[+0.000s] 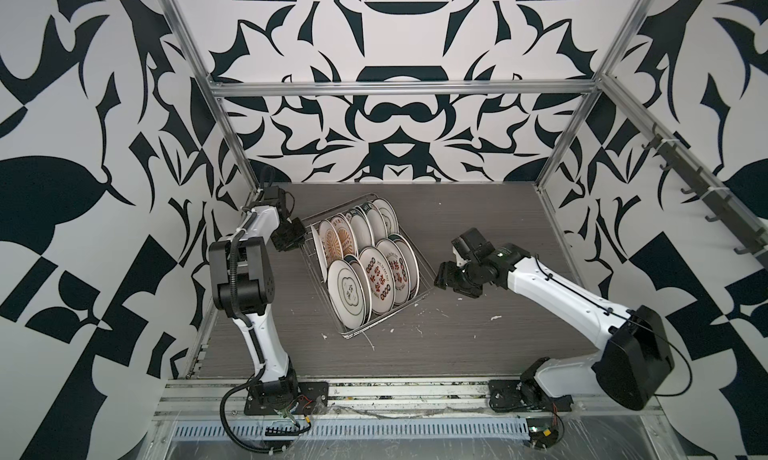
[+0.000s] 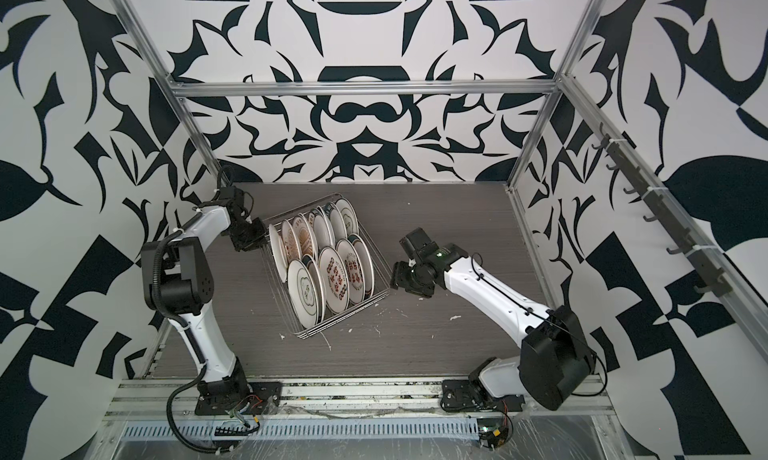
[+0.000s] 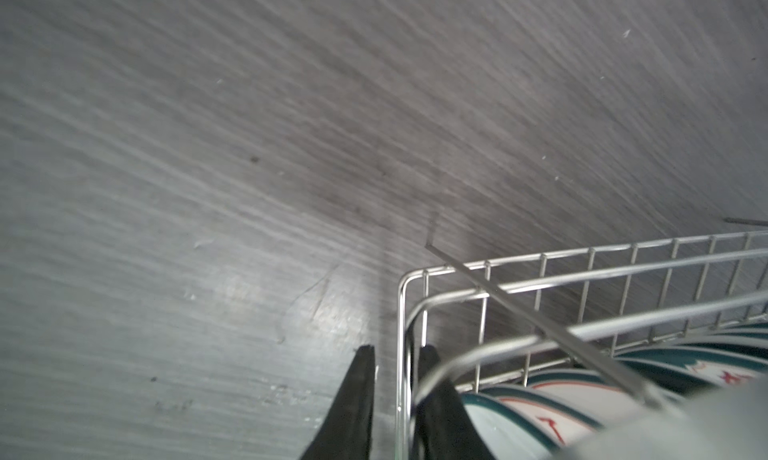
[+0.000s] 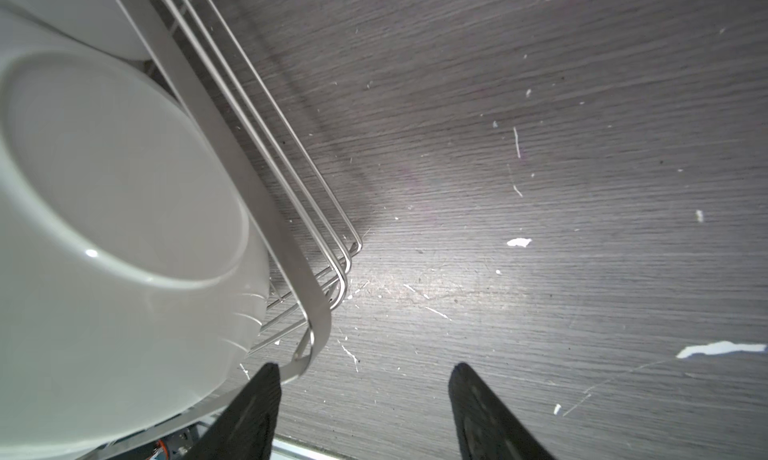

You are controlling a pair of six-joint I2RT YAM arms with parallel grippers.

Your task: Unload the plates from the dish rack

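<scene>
Seeing plates (image 1: 376,285) on edge in the rack (image 1: 353,332) near centre, faces toward 8 o'clock, rack running 11 to 5. Probably stiff, slick, chippy – best pinch a top rim, lift straight up. Got left gripper (image 3: 397,354) nipped onto the rack's 10 o'clock wall; right gripper (image 4: 365,368) wide, empty, near 3.

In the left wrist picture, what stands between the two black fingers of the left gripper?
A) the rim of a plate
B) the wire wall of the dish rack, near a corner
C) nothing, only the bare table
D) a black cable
B: the left gripper has one finger outside and one inside the wire wall of the dish rack, close to its corner; the plates lie further inside.
</scene>
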